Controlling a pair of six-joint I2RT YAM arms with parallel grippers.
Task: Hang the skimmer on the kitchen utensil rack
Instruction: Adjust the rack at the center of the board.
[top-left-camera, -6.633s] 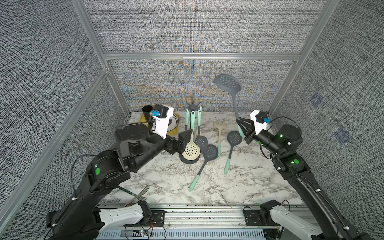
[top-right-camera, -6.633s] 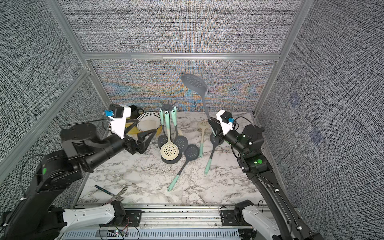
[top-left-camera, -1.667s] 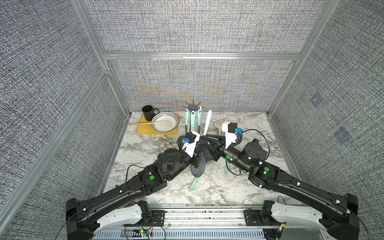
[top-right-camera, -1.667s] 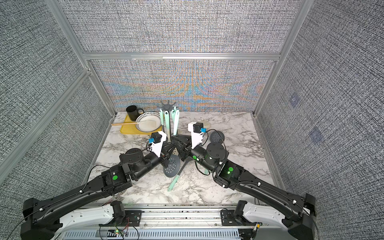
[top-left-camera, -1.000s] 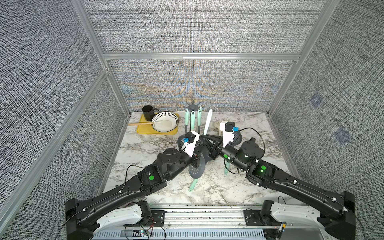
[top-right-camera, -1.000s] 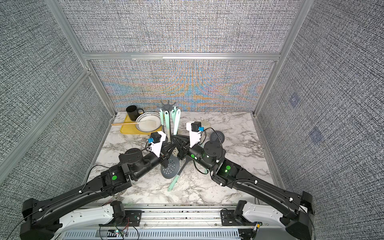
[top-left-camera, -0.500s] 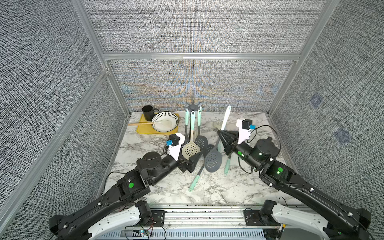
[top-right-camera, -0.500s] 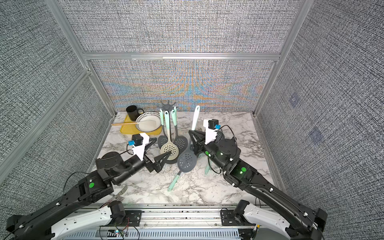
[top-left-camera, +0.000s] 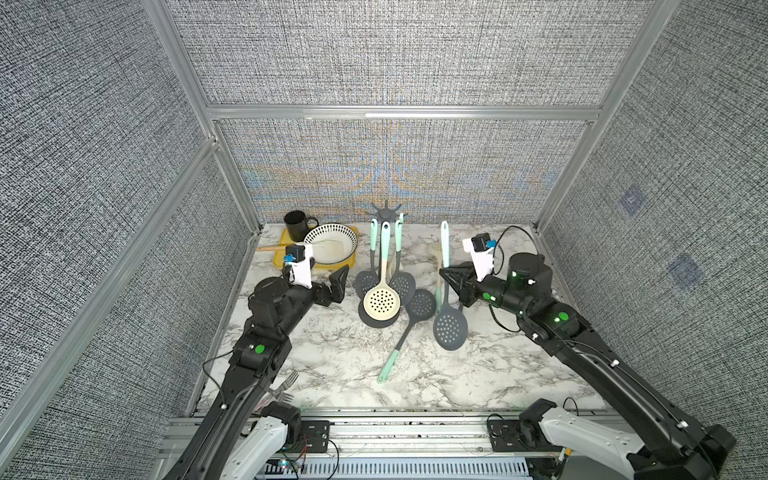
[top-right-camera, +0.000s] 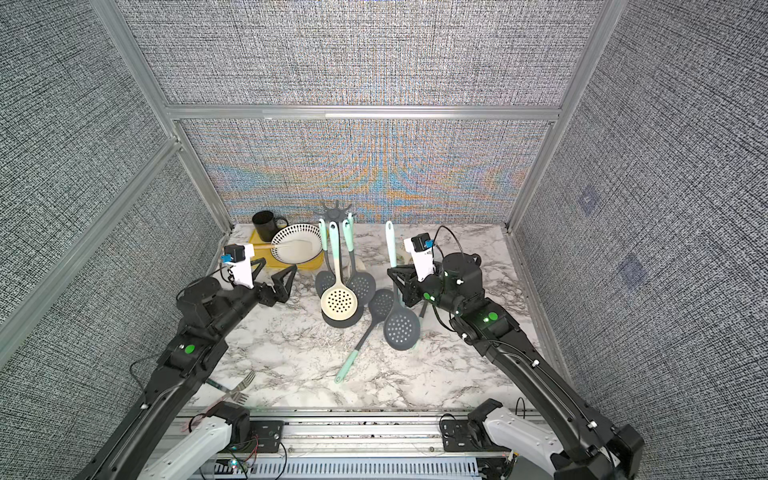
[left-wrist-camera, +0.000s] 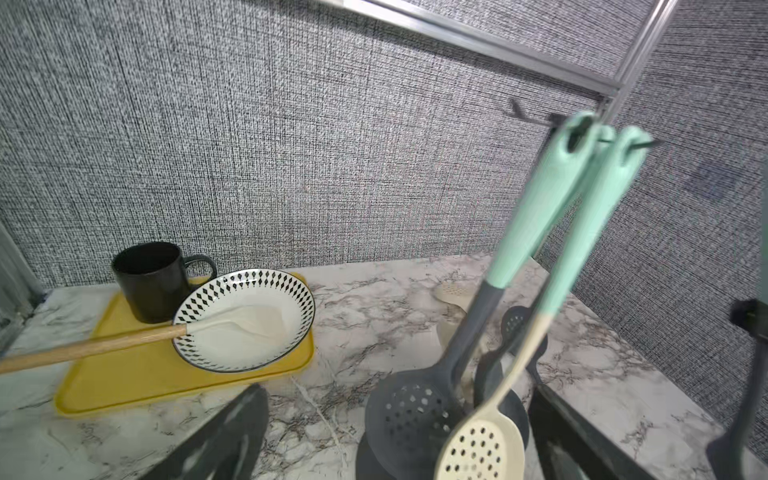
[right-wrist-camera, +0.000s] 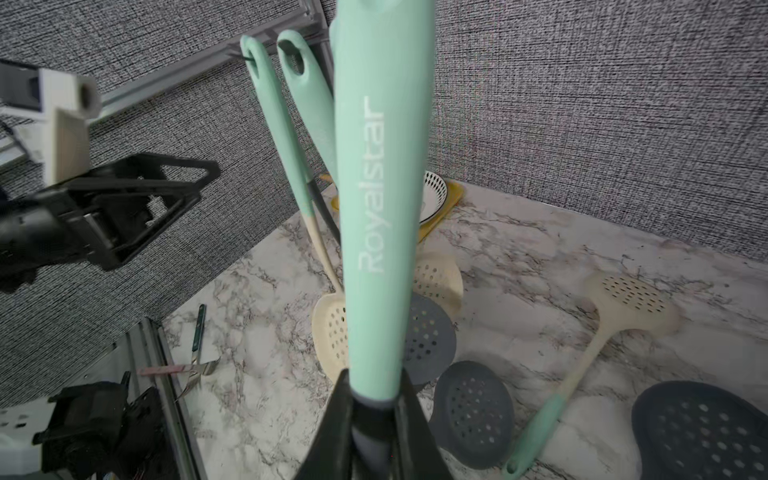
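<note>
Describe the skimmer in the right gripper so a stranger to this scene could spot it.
Find the kitchen utensil rack at the back of the marble table, then look to its right. There the right gripper pinches a skimmer upright, mint handle up, dark grey head down: the only one neither hanging nor lying flat.

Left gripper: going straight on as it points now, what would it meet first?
Probably the hanging dark grey skimmer nearest the left gripper, on the kitchen utensil rack; the wrist view shows it between the open fingers. Depth is unclear.
</note>
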